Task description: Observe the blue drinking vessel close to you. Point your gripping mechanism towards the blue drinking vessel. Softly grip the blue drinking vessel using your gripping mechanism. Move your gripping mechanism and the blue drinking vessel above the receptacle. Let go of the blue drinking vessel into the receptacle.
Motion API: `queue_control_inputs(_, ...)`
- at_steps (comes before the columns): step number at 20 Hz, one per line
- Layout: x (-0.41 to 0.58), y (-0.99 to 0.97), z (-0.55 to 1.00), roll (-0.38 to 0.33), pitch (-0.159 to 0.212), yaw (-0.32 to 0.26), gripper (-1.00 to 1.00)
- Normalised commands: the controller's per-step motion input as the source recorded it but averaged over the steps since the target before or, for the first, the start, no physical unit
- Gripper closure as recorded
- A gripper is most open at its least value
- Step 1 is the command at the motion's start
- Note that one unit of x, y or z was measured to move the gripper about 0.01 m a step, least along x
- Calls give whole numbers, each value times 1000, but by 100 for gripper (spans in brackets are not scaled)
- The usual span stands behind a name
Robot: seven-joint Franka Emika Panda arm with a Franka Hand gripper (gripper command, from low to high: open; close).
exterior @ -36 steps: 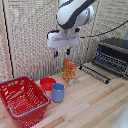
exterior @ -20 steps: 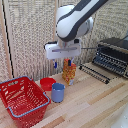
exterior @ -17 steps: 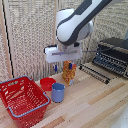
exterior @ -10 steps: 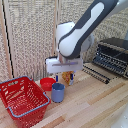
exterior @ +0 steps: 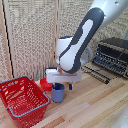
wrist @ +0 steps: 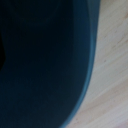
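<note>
The blue drinking vessel [exterior: 58, 93] stands upright on the wooden table, just to the exterior view's right of the red basket [exterior: 20, 100]. My gripper [exterior: 62, 86] has come down right over the cup's rim, its flat white end piece directly above it. One dark-blue finger [exterior: 70, 86] shows beside the cup, apart from its wall, so the jaws look open around it. The other finger shows at the cup's near-left rim. In the wrist view the cup's dark blue wall [wrist: 45, 60] fills nearly the whole picture, very close and blurred.
A low red bowl [exterior: 45, 84] sits just behind the cup, partly hidden by my end piece. A black wire rack [exterior: 114, 56] stands at the exterior view's right with dark rods [exterior: 95, 73] lying before it. A woven screen [exterior: 30, 40] forms the back wall.
My arm has swung down, from high above the table to right on top of the blue cup. The cup, bowl and basket have not moved.
</note>
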Motion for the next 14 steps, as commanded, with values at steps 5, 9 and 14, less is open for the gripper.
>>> queue_control_inputs(5,77,0,-164,1,-15,17,100)
queue_control_inputs(9,41,8,-174,0,-57,24,100)
queue_control_inputs(14,0,45,-102,0,-92,4,100)
